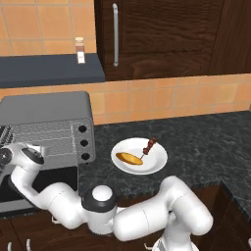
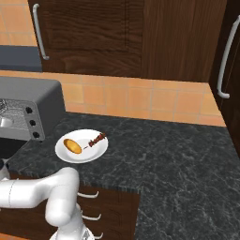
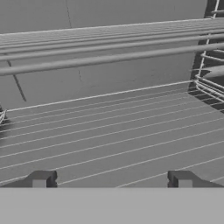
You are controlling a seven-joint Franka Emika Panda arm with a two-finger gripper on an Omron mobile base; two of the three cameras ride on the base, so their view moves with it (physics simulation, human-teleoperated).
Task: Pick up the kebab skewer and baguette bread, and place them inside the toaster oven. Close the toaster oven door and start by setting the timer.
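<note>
Here we begin at the left edge of the counter [image 1: 206,142], where the toaster oven [image 1: 46,110] stands with its door [image 1: 41,191] dropped open toward us and the three black knobs [image 1: 82,143] in a column on its right side. Our gripper [image 3: 112,179] is pushed into the open mouth of the oven; in the hand view the two fingertips [image 3: 41,178] stand wide apart with nothing between them, and ahead of them we see the bare wire rack [image 3: 109,135] and the grey back wall.

Moving right, the white plate [image 1: 156,166] sits on the counter just beside the oven's knob side, near the front edge. On it lies the baguette [image 1: 129,158], toward the plate's left, its long axis running roughly along the counter front. The skewer [image 1: 149,145] lies on the plate's right half, slanting from the loaf up toward the back wall.

So both foods lie to the right of our gripper and outside the oven. We judge neither is picked yet: the arm must back out of the oven and swing right to the plate, then turn the open fingers across the skewer's slanted length before closing.
</note>
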